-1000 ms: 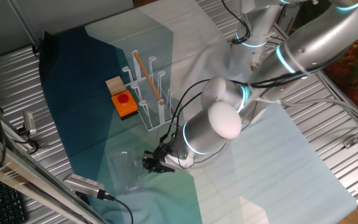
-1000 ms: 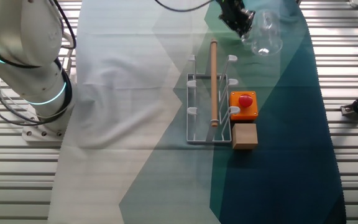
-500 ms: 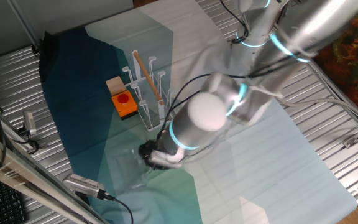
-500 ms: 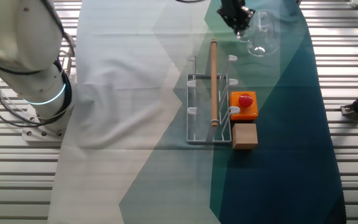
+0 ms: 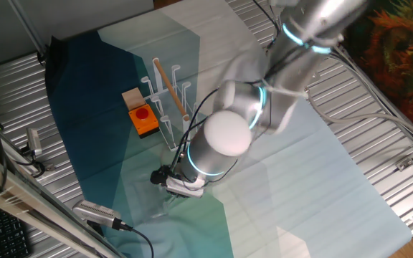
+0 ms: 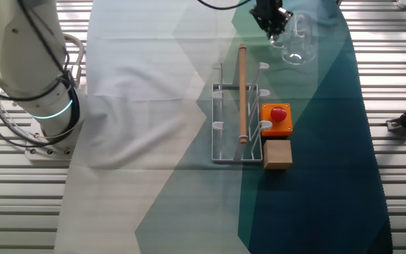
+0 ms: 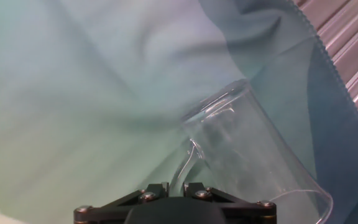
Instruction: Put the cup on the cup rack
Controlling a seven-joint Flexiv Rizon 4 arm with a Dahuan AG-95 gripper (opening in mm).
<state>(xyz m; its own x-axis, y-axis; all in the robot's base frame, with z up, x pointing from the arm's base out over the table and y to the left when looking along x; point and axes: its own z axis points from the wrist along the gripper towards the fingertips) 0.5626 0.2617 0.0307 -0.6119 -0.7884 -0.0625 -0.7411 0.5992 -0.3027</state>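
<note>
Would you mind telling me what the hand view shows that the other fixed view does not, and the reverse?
Only the hand view shows the cup's thin handle held between the fingers, with the glass tilted over the cloth.

The other fixed view, but not the hand view, shows the cup rack with a wooden rod across it, the orange box, the brown block and the arm's base.

Both show the cup, the gripper and the green-blue cloth.
</note>
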